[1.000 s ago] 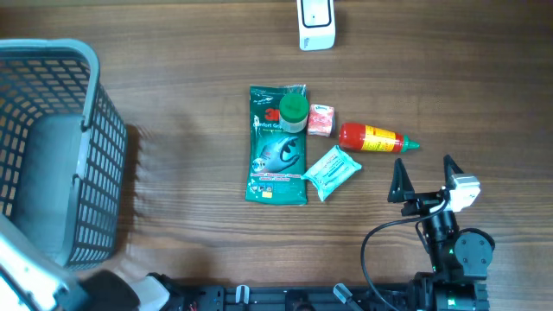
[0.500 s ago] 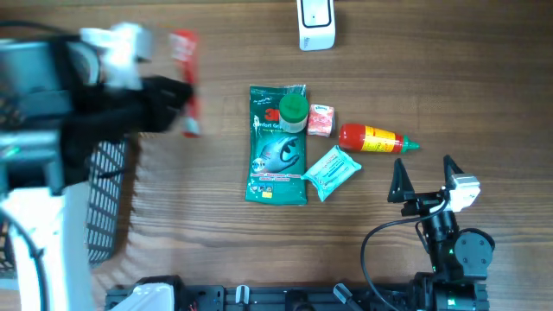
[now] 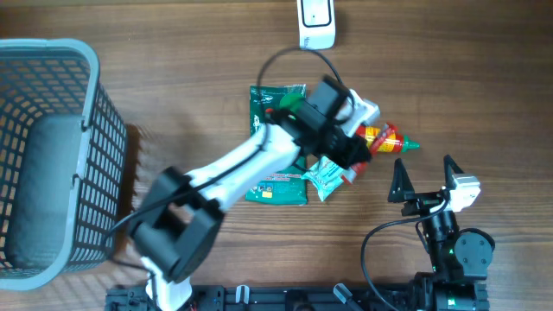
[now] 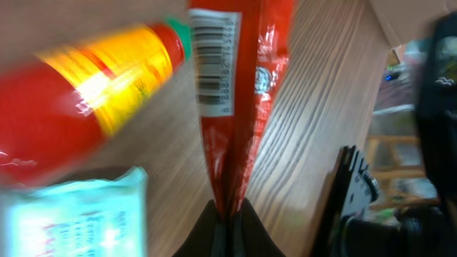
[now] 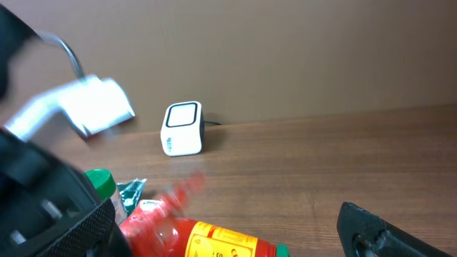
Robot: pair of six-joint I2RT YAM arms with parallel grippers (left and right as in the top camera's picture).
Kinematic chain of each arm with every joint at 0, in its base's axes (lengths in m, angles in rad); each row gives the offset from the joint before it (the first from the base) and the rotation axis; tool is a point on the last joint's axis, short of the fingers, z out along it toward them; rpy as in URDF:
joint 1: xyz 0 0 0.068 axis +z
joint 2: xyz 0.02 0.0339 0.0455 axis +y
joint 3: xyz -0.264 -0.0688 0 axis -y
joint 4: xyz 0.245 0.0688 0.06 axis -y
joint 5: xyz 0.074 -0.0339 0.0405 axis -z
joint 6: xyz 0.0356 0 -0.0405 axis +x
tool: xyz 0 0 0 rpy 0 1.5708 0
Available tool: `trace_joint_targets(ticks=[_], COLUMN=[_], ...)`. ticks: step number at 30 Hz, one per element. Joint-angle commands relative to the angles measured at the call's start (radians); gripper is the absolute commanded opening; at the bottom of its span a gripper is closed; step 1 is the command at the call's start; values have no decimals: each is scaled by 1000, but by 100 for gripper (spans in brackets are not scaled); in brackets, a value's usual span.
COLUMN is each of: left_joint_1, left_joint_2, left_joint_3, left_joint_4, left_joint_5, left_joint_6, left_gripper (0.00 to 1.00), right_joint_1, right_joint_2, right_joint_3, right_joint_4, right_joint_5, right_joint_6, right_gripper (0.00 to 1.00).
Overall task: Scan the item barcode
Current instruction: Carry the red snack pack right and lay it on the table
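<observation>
My left gripper (image 3: 346, 159) is shut on the bottom edge of a red flat packet (image 4: 228, 78); its barcode (image 4: 213, 61) faces the left wrist camera. The packet (image 3: 353, 174) hangs low over the table between a red sauce bottle (image 3: 383, 138) and my right gripper (image 3: 423, 177). That gripper stands open near the front right with nothing between its fingers. The white scanner (image 3: 316, 23) stands at the table's far edge and shows as a white scanner (image 5: 183, 128) in the right wrist view.
A grey mesh basket (image 3: 52, 155) fills the left side. Under my left arm lie a green packet (image 3: 270, 177), a teal tissue pack (image 3: 326, 178) and the sauce bottle (image 5: 214, 239). A green cap (image 5: 101, 182) stands left of the bottle.
My left arm has swung from beside the basket on the left across to the group of items, carrying the red packet. The right arm has stayed still.
</observation>
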Motion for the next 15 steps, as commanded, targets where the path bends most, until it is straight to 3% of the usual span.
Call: trace_joint_targets(ticks=[1,3,4,5,7,12,15], left_joint_1=[-92,-135,-143,-148,-137,-31,16], left_joint_2=[108,133,133,133,132,88,-19], left_joint_3=[1,1,1,1,1,1,1], left_joint_4=[32,31,24,17,-47,-214,-293], left_joint_5=[-37,-216,-275,-321,-407,-511,-511], left_joint_6=[-225,-225,-225,-225,-225,-219,-119], left_gripper=[4,5,14,66,100,100,100], right_joint_1=[-1,-1,-1,-1,-1,-1,-1], right_joint_2=[-8,-8,-8,-8,-8,-8,-8], right_joint_3=[0,0,0,0,0,0,0], right_joint_4=[5,5,5,5,5,5,5], right_joint_5=[2,2,2,2,2,2,2], right_joint_6=[-11,-11,-11,-11,-11,-11,-11], right_gripper=[100,100,100,100,100,100,100])
